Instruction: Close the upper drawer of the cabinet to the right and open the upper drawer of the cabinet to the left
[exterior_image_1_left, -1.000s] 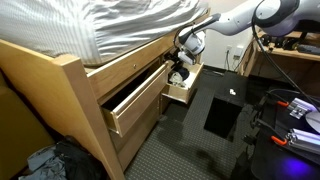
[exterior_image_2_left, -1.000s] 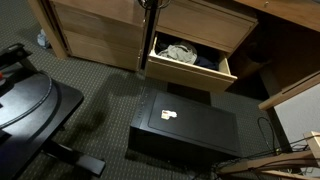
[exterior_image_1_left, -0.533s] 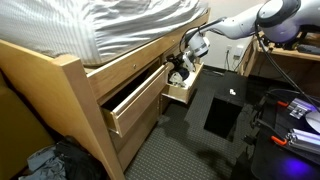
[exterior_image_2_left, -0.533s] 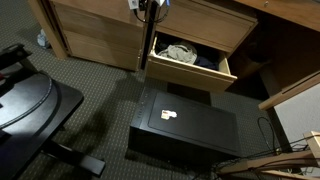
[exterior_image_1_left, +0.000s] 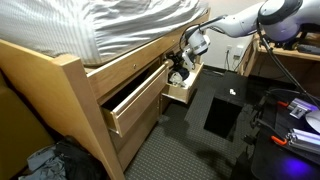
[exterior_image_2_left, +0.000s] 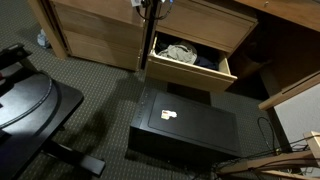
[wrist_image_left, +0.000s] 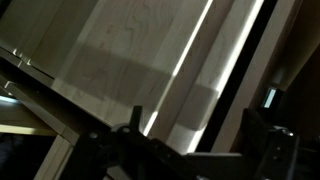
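Gripper (exterior_image_1_left: 178, 71) sits right of centre in an exterior view, against the wooden bed frame (exterior_image_1_left: 60, 75) and just above the far open drawer (exterior_image_1_left: 182, 94). A second, nearer drawer (exterior_image_1_left: 130, 105) at frame centre is also pulled out.

In the other exterior view the gripper (exterior_image_2_left: 150, 6) is at the top edge, over the post beside the clothes drawer (exterior_image_2_left: 187, 72). That drawer stands open at centre, with crumpled clothes (exterior_image_2_left: 178, 52) inside. The top drawer at upper left is pulled out; those below it are closed. The black box (exterior_image_2_left: 185, 125) lies on the carpet below the open drawer.

In the wrist view my gripper (wrist_image_left: 196, 136) has its jaws spread wide with nothing between them. Pale wood panel (wrist_image_left: 130, 60) fills the frame. The picture is dim, so I cannot tell whether the fingers (wrist_image_left: 130, 138) touch the wood.
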